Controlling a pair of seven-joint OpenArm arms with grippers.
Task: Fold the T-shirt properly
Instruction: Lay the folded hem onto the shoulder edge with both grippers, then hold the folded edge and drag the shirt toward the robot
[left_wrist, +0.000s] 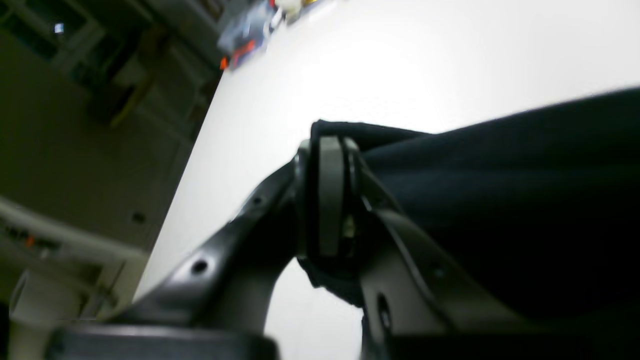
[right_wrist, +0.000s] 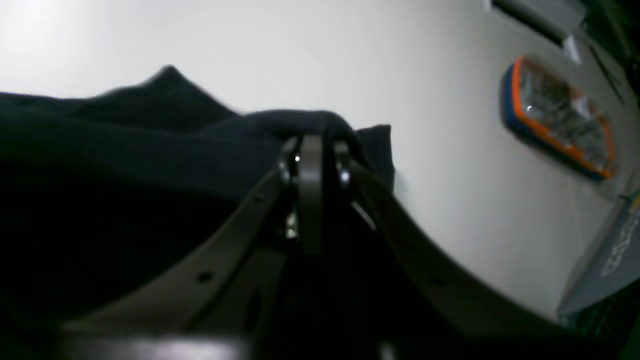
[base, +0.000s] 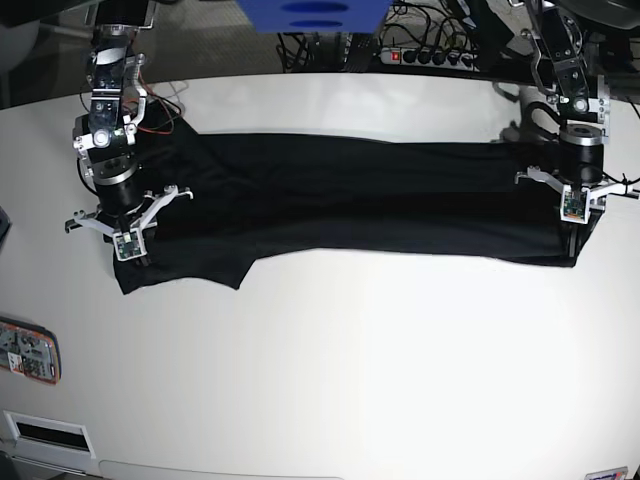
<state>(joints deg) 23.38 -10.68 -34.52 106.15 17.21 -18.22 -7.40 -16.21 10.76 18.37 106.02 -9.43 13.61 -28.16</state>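
Left end effector (left_wrist: 330, 200) and right end effector (right_wrist: 311, 192) each pinch the T-shirt (base: 350, 205) at 3 and 9 o'clock; mid-fold, the next move likely needs matched travel over the tabletop (base: 350, 380).

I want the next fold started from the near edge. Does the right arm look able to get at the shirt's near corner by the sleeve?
Probably yes: the right gripper is already shut on the T-shirt there, with bare table around it.
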